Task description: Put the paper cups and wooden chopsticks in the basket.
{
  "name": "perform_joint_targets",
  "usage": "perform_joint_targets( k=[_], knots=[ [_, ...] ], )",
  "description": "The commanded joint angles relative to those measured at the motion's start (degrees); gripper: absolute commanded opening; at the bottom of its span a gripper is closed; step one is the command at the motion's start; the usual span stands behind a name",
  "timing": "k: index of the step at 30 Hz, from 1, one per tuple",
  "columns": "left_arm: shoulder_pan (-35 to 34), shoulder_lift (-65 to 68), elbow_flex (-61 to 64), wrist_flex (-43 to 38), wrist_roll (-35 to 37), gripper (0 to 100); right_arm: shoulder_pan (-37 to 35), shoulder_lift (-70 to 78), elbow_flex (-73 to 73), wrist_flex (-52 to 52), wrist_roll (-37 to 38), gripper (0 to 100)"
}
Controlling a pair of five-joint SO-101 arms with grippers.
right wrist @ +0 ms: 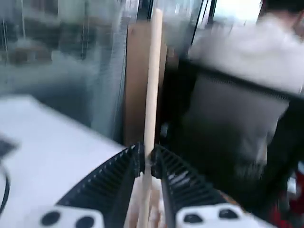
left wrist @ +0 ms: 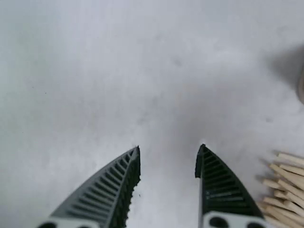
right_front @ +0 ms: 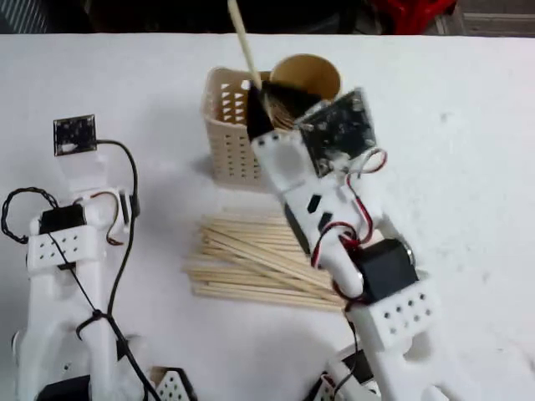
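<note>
A white slotted basket (right_front: 227, 134) stands at the back middle of the table with a brown paper cup (right_front: 308, 79) in it. My right gripper (right_front: 257, 104) hangs over the basket, shut on one wooden chopstick (right_front: 243, 38) that stands almost upright; in the right wrist view the chopstick (right wrist: 153, 80) rises from between the black fingers (right wrist: 118, 175). A pile of wooden chopsticks (right_front: 255, 259) lies in front of the basket, and its ends (left wrist: 285, 190) show beside my left gripper (left wrist: 167, 164). The left gripper is open over bare table, with nothing between its fingers.
The left arm (right_front: 71, 242) stands at the table's front left with its black cable (right_front: 125, 217) looping beside it. The right arm (right_front: 351, 242) crosses above the pile's right end. Bare white table (right_front: 468, 150) lies right of the basket.
</note>
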Motion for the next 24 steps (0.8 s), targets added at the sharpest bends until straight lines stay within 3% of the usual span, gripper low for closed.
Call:
perform_joint_targets(
  k=[1, 10, 24],
  knots=[
    [-0.75, 0.04, 0.18, -1.49, 0.70, 20, -0.22, 5.67, -2.90, -17.36, -0.62, 1.7],
    [-0.66, 0.04, 2.37, -6.24, 0.70, 20, -0.04, 23.60, -9.41, -26.15, -1.14, 1.7],
    [-0.66, 0.04, 2.37, -6.15, 0.62, 20, 0.13, 34.24, -12.40, -26.33, -1.14, 2.2]
  ],
)
